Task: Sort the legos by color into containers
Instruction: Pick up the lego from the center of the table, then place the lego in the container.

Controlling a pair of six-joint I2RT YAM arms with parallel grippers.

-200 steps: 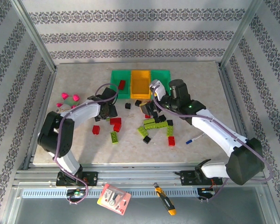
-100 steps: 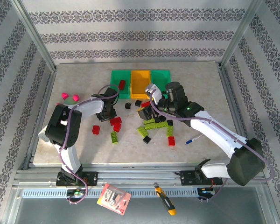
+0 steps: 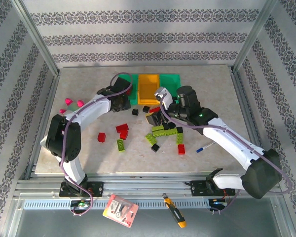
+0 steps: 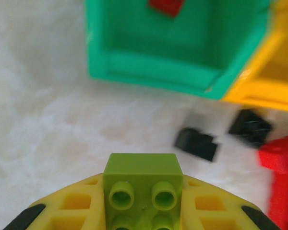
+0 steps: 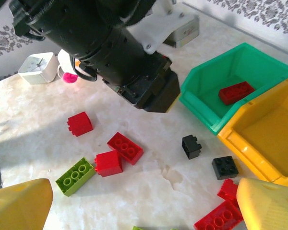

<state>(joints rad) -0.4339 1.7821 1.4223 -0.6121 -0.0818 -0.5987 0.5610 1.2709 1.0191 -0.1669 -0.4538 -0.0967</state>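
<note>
My left gripper [image 4: 143, 207] is shut on a lime green lego [image 4: 143, 173], held just short of the near wall of the left green container [image 4: 158, 67], which has a red lego [image 4: 167, 5] in it. In the top view that gripper [image 3: 122, 102] hangs by the green container [image 3: 133, 85], with the orange-yellow container [image 3: 149, 86] and another green container [image 3: 170, 80] to its right. My right gripper [image 5: 144, 211] is open above loose legos: red ones [image 5: 125, 147], a lime one [image 5: 75, 176] and black ones [image 5: 191, 146]. A lime pile [image 3: 160, 132] lies under it.
A pink-knobbed plush [image 3: 71, 102] sits at the left and a blue-and-white pen [image 3: 204, 147] at the right. A white cube [image 5: 38, 67] stands far left in the right wrist view. More red legos [image 3: 122, 131] and a lime one [image 3: 121, 144] lie mid-table.
My left gripper shut on the lime lego, lifted it and moved back toward the left green container. My right gripper shifted slightly left and stayed open.
</note>
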